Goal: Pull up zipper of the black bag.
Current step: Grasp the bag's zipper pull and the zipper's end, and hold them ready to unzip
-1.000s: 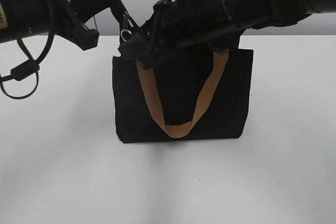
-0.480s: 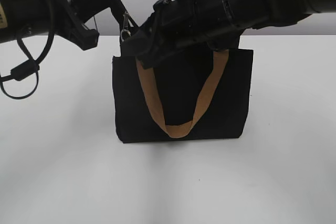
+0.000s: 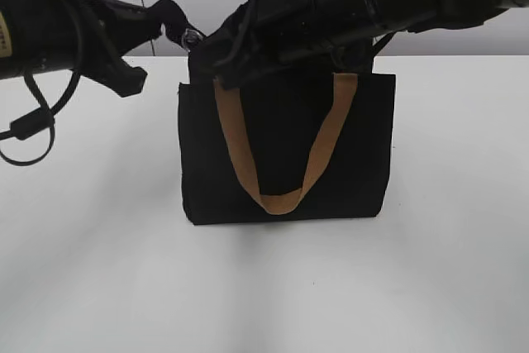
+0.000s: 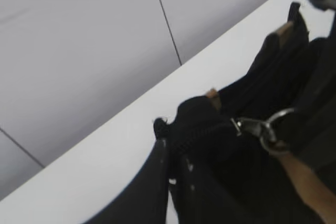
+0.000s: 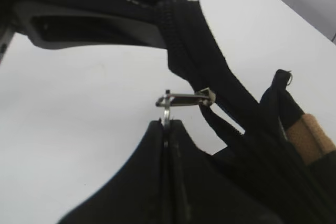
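The black bag (image 3: 281, 146) stands upright mid-table with a tan strap (image 3: 277, 201) hanging down its front. My left gripper (image 3: 175, 22) is shut on the bag's top-left corner fabric; in the left wrist view (image 4: 169, 148) its fingers pinch the zipper's end cloth (image 4: 202, 121). My right gripper (image 3: 207, 49) reaches in from the upper right. In the right wrist view (image 5: 166, 127) it is shut on the silver ring of the zipper pull (image 5: 167, 107), with the slider (image 5: 207, 96) beside it. The pull also shows in the exterior view (image 3: 192, 36) and the left wrist view (image 4: 269, 129).
The white table (image 3: 83, 254) spreads around the bag. A grey panelled wall (image 4: 94, 40) stands behind the table's far edge. A black cable loop (image 3: 29, 134) hangs under the left arm. The right arm covers the bag's top edge.
The right gripper has risen a little and the left has come down, lowering the bag's top-left corner. The zipper pull has moved up and slightly left with the right gripper.
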Robot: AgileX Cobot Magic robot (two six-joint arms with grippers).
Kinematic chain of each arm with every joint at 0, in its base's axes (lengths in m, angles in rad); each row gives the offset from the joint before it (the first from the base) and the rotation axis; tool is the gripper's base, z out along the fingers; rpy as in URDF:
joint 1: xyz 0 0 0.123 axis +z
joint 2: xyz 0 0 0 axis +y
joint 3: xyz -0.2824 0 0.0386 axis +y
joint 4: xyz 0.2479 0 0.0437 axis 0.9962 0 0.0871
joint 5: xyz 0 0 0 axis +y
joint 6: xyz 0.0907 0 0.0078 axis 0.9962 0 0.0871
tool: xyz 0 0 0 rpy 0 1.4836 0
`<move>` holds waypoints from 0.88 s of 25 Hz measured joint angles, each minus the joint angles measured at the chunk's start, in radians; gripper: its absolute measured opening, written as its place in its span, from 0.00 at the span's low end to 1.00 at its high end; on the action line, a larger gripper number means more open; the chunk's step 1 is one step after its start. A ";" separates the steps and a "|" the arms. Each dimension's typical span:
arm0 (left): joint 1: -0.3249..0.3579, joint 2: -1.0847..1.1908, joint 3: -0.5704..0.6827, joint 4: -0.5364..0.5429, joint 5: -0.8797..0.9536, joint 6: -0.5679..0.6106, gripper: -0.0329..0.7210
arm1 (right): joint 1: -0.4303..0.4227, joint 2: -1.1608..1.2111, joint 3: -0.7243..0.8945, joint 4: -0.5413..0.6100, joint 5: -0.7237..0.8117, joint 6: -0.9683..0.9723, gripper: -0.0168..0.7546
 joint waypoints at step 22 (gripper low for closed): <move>-0.002 0.013 0.000 -0.006 0.251 -0.002 0.04 | -0.079 0.000 0.000 -0.161 0.086 0.282 0.02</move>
